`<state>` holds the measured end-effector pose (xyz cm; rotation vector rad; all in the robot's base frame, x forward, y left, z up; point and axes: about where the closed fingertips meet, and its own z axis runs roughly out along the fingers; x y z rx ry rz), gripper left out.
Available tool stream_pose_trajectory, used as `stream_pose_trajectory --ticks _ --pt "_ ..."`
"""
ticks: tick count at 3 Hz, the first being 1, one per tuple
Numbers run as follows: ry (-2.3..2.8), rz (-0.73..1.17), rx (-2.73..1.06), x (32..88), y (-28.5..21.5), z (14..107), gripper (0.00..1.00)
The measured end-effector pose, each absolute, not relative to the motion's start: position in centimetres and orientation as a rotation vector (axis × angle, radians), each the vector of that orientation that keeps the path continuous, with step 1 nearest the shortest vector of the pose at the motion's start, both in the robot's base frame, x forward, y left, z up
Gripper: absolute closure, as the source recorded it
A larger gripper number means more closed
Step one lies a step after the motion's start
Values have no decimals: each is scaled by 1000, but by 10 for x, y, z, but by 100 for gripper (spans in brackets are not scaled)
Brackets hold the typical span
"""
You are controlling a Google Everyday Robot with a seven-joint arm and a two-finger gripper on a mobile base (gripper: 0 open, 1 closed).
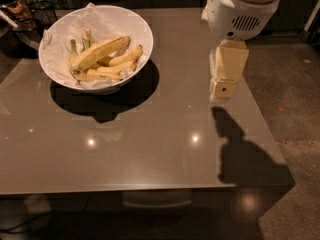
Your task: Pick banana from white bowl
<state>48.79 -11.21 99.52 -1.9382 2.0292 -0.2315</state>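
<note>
Listing one banana (97,53): the largest, lying on top of smaller bananas (124,57) in the bowl (131,19), far left of the table (150,149). I judge it light, smooth-skinned, soft beneath and easily bruised, so best taken across its middle. The gripper (222,90) hangs above the table's right side, well apart from the bowl; I cannot tell whether it is spread or closed.

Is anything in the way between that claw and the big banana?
Nothing visible. The gripper hangs over the right side of the table; only tabletop lies between it and the white bowl, where the banana lies on top of smaller bananas.
</note>
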Motion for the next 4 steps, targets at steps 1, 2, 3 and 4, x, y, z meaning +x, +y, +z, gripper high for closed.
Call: stream_pose_trajectory --ticks 1,2,3,4 --pt "1987 -240 -1964 511 -94 1009 0" --pt "1903 -282 -2016 544 -67 1030 0" --pt "1820 -309 -2054 565 -39 1042 0" --pt "1803 -295 -2048 566 -37 1041 0"
